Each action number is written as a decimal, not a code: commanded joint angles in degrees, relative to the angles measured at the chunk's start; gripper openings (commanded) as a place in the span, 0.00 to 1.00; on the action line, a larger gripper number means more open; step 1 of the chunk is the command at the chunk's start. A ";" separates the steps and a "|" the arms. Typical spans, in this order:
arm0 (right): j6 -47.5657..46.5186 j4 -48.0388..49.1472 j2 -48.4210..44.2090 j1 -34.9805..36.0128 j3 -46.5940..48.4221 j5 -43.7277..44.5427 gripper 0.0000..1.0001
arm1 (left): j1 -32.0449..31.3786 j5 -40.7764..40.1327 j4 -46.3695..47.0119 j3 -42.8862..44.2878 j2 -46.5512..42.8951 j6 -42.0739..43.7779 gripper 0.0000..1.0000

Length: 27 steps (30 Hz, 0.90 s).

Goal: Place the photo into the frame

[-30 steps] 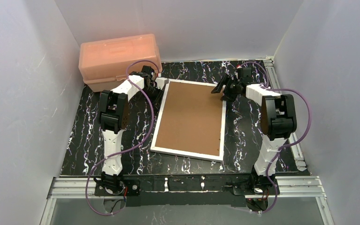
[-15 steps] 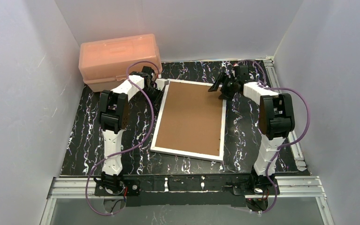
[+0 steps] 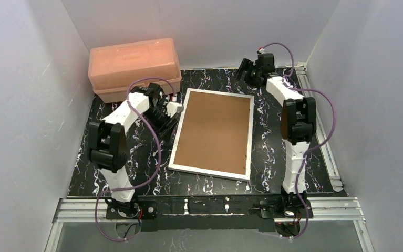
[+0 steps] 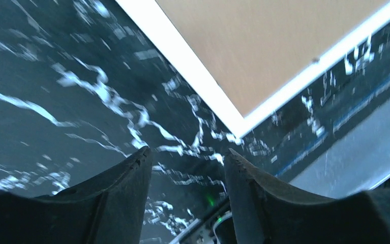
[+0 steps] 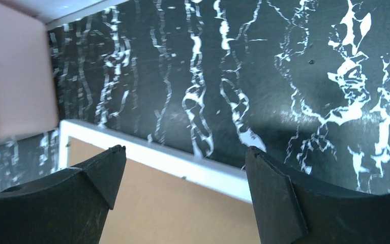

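- Left gripper (image 4: pixel 187 155): fingers apart, nothing between; sits just left of frame (image 3: pixel 209 171), by near left corner, not touching.
- Frame: flat on table (image 3: pixel 265 152), brown board (image 3: pixel 215 131) facing up. Long side runs near to far, far end leaning bit right.
- Right gripper (image 5: pixel 185 152): fingers wide apart, empty, past frame's far right corner.

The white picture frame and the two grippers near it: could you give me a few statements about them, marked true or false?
1. The frame lies flat with its brown backing board facing up. True.
2. The right gripper is pinching the frame's corner. False: it is open, holds nothing and is clear of the frame.
3. The left gripper is open with nothing between its fingers. True.
4. The pink box sits on top of the frame. False: it stands on the table, beyond the frame's far left corner.
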 commanded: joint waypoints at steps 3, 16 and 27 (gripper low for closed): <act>-2.37 -3.44 8.86 -0.56 8.66 2.78 0.95 | -2.19 -2.52 -2.63 -15.42 -10.48 6.09 0.62; -2.30 -2.42 3.95 -1.63 -3.16 0.68 0.92 | -13.31 -11.85 12.05 -28.40 -15.00 1.83 0.65; -0.49 0.91 -4.92 -1.74 -18.12 -0.50 0.89 | -14.83 -27.11 25.17 -34.45 -17.49 -1.20 0.63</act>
